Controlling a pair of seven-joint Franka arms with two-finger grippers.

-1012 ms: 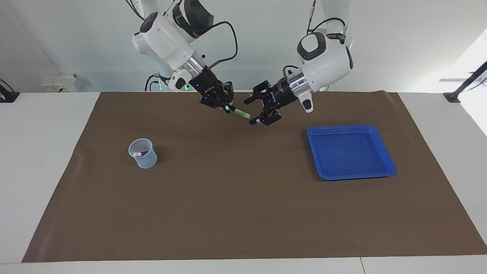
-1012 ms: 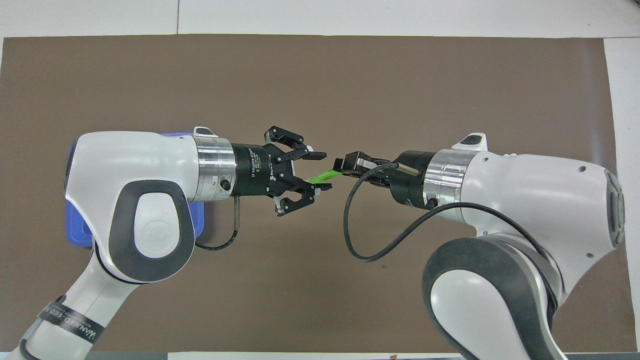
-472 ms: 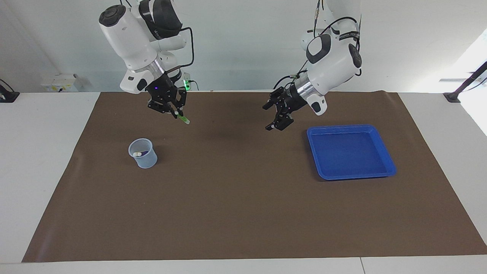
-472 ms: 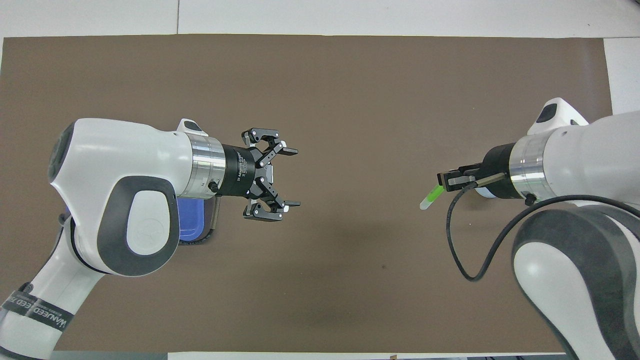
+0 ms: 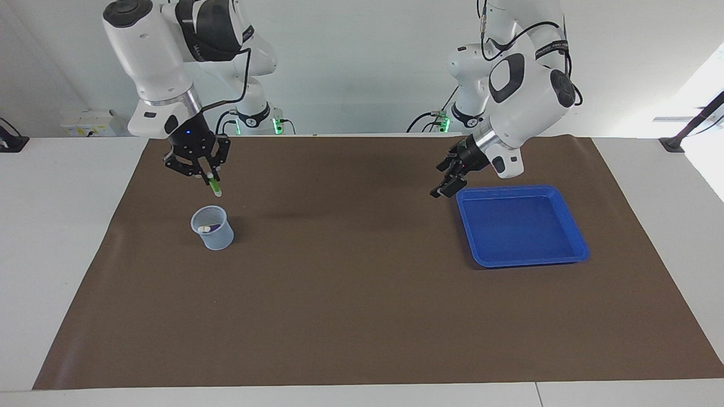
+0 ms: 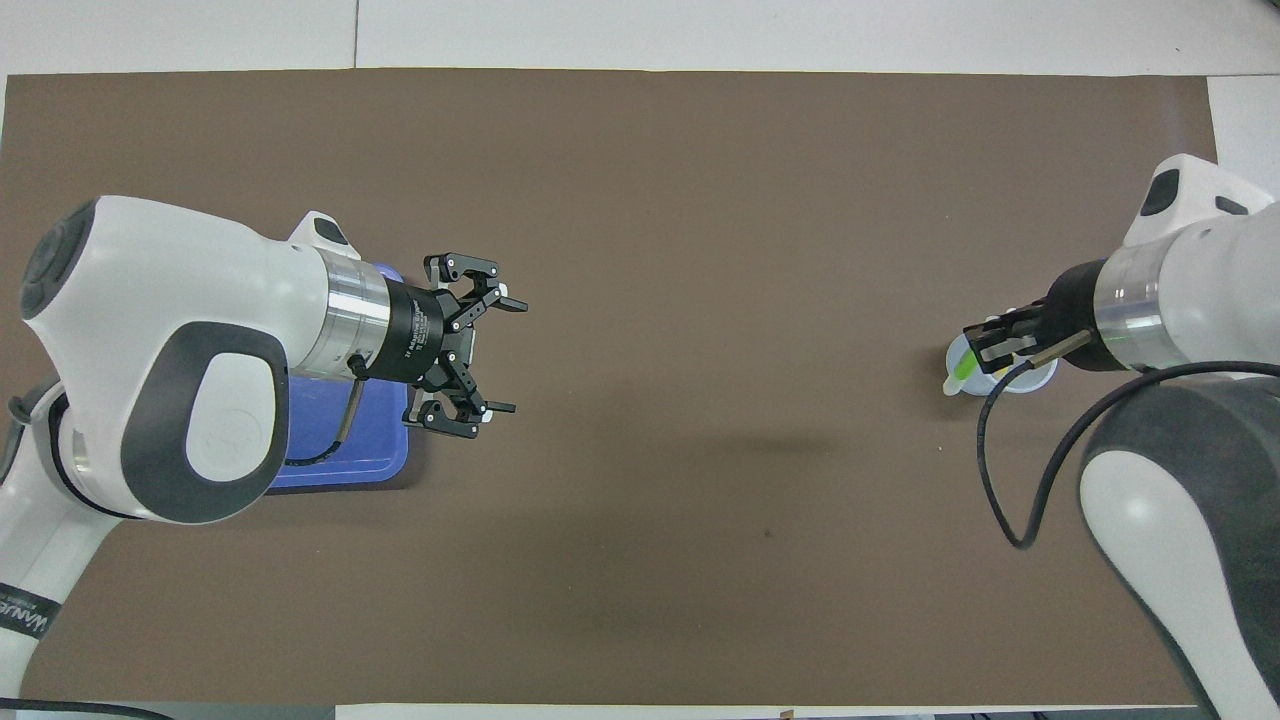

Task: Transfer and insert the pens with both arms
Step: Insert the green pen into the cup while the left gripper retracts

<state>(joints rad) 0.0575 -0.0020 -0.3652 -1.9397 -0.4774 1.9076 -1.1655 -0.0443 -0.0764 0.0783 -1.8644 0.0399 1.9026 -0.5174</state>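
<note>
My right gripper (image 5: 206,174) is shut on the green pen (image 5: 214,186) and holds it nearly upright, pale end down, just above the pale blue cup (image 5: 212,228). In the overhead view the right gripper (image 6: 985,345) and the green pen (image 6: 957,369) cover most of the cup (image 6: 1040,377). The purple pen (image 5: 207,228) lies inside the cup with its whitish cap showing. A bit of the yellow pen shows inside the cup. My left gripper (image 5: 444,187) is open and empty, up in the air by the blue tray's (image 5: 512,190) corner; it also shows in the overhead view (image 6: 513,356).
The blue tray holds nothing and is partly hidden under the left arm in the overhead view (image 6: 340,472). A brown mat (image 5: 362,294) covers the table. The white bases of my two arms, with green lights, stand at the robots' end.
The arms have drawn apart after the handover. My right gripper has carried the green pen toward the right arm's end, to above the cup. My left gripper has pulled back toward the tray, still open.
</note>
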